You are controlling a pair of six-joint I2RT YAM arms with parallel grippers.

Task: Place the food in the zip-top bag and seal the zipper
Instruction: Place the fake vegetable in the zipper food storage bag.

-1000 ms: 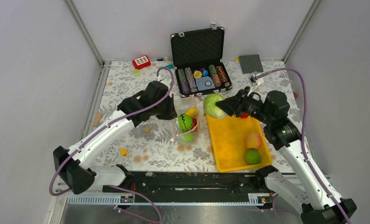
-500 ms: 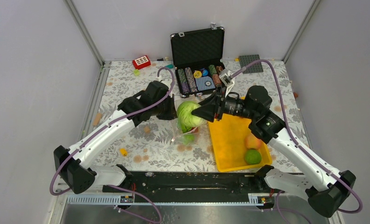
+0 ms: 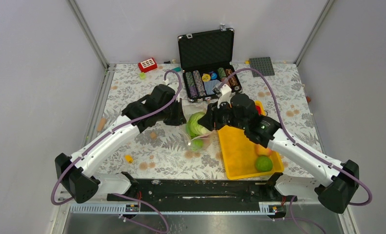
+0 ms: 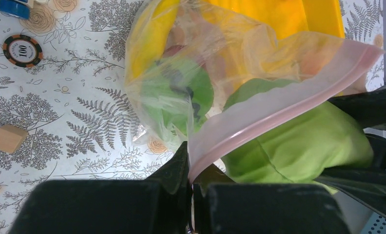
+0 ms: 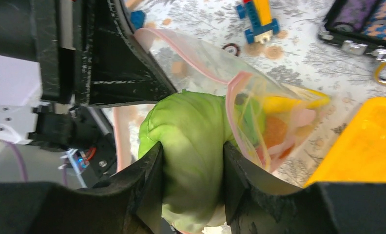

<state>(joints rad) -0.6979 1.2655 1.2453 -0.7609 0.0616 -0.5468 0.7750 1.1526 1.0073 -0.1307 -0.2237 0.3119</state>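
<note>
The clear zip-top bag [image 3: 197, 139] lies between the arms, with a green ball, a yellow banana and red food inside. My left gripper [image 4: 191, 170] is shut on the bag's mouth edge beside the pink zipper [image 4: 288, 105] and holds it lifted open. My right gripper [image 5: 193, 165] is shut on a large pale-green cabbage [image 5: 191, 131] and holds it at the bag's mouth [image 5: 240, 92]. In the top view the cabbage [image 3: 195, 124] sits between the left gripper [image 3: 181, 117] and the right gripper [image 3: 206, 122]. A peach [image 3: 262, 149] and a green fruit [image 3: 263, 163] lie in the yellow tray [image 3: 237, 151].
An open black case of poker chips [image 3: 208, 73] stands behind the bag. A red brick piece [image 3: 147, 64] and a grey baseplate [image 3: 261, 66] lie at the back. A loose chip [image 4: 22, 49], a wooden block [image 4: 7, 139] and a toy brick car [image 5: 259, 17] lie near the bag.
My right arm has swung left from above the tray, carrying the cabbage to the bag's mouth. The left gripper has kept its hold on the bag edge.
</note>
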